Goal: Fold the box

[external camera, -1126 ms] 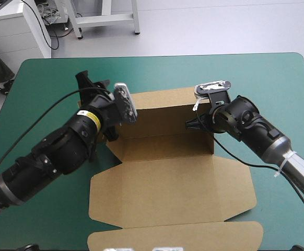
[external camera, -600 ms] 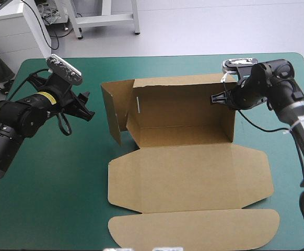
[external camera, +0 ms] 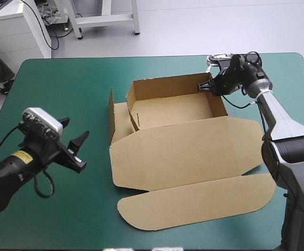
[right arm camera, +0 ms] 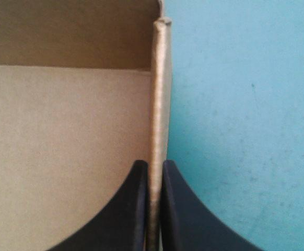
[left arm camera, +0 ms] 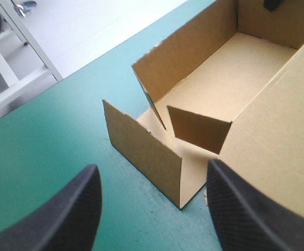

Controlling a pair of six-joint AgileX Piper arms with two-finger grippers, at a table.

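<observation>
High view: the box (external camera: 183,151), an open tray with its lid flat, lies centre frame on the table (external camera: 47,83). The right gripper (external camera: 201,86), upper right, is clamped on the box's right wall. The left gripper (external camera: 81,151), lower left, has its jaws apart, clear of the box.

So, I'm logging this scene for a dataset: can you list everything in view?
box: one, brown, mid-table toward the far right; tray walls raised, lid flat toward the near edge, left end flap standing untucked outside the tray.
table cover: one, teal-green, under everything.
left pincer: one, black, open, apart from the box, off its left end.
right pincer: one, black, shut on the box's right wall, near its far corner.
</observation>
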